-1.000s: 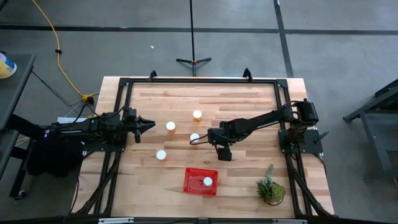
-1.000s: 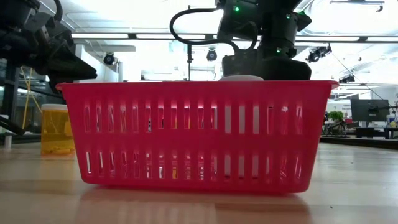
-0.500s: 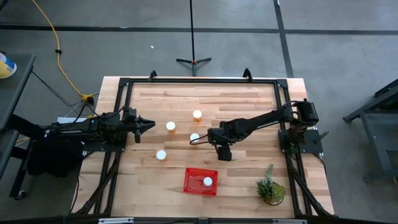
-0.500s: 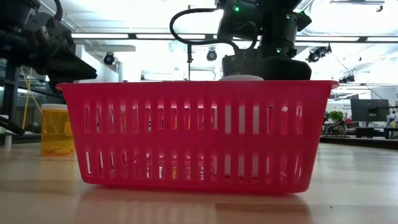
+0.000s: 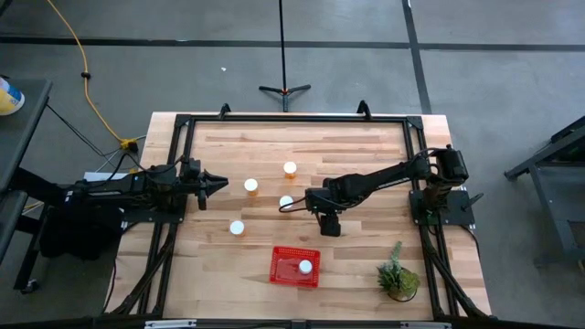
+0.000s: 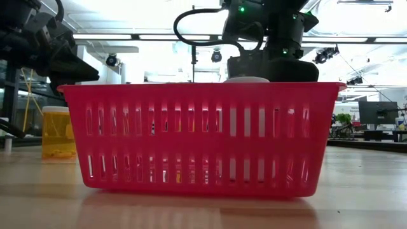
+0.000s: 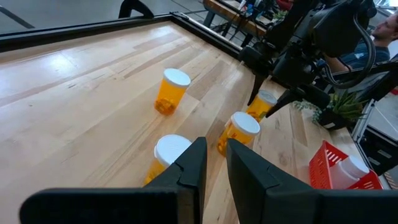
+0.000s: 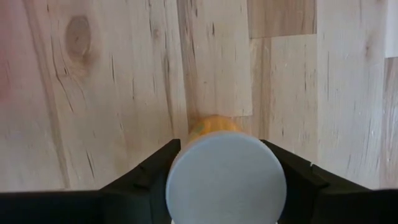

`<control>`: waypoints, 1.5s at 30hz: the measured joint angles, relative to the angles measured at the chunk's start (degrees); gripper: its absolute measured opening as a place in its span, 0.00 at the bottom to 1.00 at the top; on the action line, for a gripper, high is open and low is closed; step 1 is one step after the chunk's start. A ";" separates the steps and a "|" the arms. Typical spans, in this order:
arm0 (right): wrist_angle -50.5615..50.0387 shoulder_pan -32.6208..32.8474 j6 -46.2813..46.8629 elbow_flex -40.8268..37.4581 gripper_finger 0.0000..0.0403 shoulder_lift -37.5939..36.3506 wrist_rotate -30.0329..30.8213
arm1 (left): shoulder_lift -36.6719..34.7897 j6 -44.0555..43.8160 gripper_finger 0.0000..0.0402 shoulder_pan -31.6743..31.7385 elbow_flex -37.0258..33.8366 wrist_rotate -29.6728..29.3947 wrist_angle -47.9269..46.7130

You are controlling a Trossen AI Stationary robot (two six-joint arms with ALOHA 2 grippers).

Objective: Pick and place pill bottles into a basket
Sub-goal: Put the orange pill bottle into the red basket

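Observation:
The red mesh basket (image 5: pixel 295 266) stands near the table's front edge with one white-capped white bottle (image 5: pixel 305 267) upright inside it. Three bottles (image 5: pixel 250 185) (image 5: pixel 290 168) (image 5: pixel 286 201) stand upright mid-table, and another bottle (image 5: pixel 237 228) stands nearer the front. My right gripper (image 5: pixel 329 225) is behind the basket, shut on a further bottle (image 8: pixel 225 180). My left gripper (image 5: pixel 222 183) hangs partly open and empty at the table's left, pointing at the nearest bottle (image 7: pixel 166 154). My right gripper pinches the bottle at its round white cap (image 8: pixel 186 177) between its two fingers, one on each side. The fingers (image 8: pixel 146 177) come from above, pointing down. The bottle is upright, its amber body (image 8: pixel 211 124) below the cap. I cannot tell whether its bottom rests on the table.
A green potted plant (image 5: pixel 398 277) stands at the front right corner. A black frame (image 5: pixel 292 119) runs around the wooden table top. In the low view the basket wall (image 6: pixel 197 137) fills the foreground, with one bottle (image 6: pixel 57 132) at its left.

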 joint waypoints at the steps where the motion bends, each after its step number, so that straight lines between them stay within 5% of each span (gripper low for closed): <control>1: -0.07 0.00 0.00 0.02 0.48 0.00 0.00 | 0.00 0.00 0.24 0.00 0.00 0.00 0.00; 45: -8.41 5.81 6.83 24.07 0.45 0.02 -1.20 | -0.01 -1.77 0.24 0.00 0.00 0.07 1.09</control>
